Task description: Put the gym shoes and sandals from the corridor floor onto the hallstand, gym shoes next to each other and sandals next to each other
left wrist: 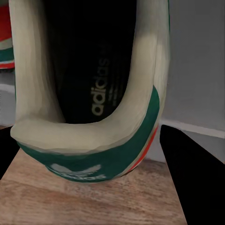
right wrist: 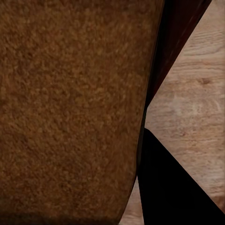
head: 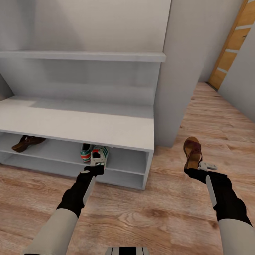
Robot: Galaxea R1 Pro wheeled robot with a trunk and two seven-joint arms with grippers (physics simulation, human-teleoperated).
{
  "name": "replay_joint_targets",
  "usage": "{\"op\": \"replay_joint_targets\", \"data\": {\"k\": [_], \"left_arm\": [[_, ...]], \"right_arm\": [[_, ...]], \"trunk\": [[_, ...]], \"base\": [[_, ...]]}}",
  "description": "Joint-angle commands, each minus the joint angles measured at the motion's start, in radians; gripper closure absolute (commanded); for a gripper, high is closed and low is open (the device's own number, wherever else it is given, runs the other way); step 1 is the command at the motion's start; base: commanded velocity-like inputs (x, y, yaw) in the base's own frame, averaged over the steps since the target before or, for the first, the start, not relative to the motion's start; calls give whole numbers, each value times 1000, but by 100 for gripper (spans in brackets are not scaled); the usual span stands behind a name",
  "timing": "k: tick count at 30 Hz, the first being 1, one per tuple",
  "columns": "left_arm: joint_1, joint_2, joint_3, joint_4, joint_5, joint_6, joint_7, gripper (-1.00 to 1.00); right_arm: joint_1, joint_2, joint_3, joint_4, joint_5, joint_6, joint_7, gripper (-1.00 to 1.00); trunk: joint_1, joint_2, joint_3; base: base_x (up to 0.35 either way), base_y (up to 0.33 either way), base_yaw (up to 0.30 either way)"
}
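Head view: left gripper (head: 96,165) sits at the front edge of the rack's (head: 88,125) upper shoe shelf, clamped on the heel of a gym shoe (head: 99,156). The shoe's long axis runs straight into the shelf, toe inward. The second gym shoe (head: 86,153) is already on that shelf, just beside it on the left. One sandal (head: 27,142) lies at the far left of the same shelf, well apart from the sneakers. Right gripper (head: 200,167) holds the other sandal (head: 193,152) above the floor (head: 166,212), right of the rack's end, toe pointing away from the robot. I can't tell from here how wide the right jaws stand.

Left wrist view: the shoe's heel collar (left wrist: 89,136) and insole are right between the dark fingers (left wrist: 194,178), so the grip is on the heel. The neighbouring shoe (left wrist: 4,44) is at the edge, close alongside. Shelf edge and floor plank sit below the heel, so the shoe is part in, not fully seated by my read.

Right wrist view: the tan footbed (right wrist: 70,108) is pressed up against the camera, one dark finger (right wrist: 173,187) alongside, floor behind. Held, I judge.

Key relation: the shelved sandal lies far to the left of the right arm, past the left arm and both sneakers. The held sandal has to cross that span, or the left arm is the nearer one.
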Motion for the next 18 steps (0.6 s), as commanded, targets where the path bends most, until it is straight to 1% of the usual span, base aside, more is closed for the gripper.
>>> {"op": "replay_joint_targets", "data": {"k": [1,7,18], "left_arm": [[0,0,2,0,0,0,0,100],[-1,0,3,5,0,-1,0,100],[0,0,1,13,-1,-3,0,100]], "right_arm": [[0,0,0,0,-3,0,-3,100],[0,0,0,1,-3,0,-3,100],[0,0,0,1,-3,0,-3,100]], "trunk": [[0,0,0],[0,0,0],[0,0,0]], "base": [[80,0,0],[195,0,0],[19,0,0]]}}
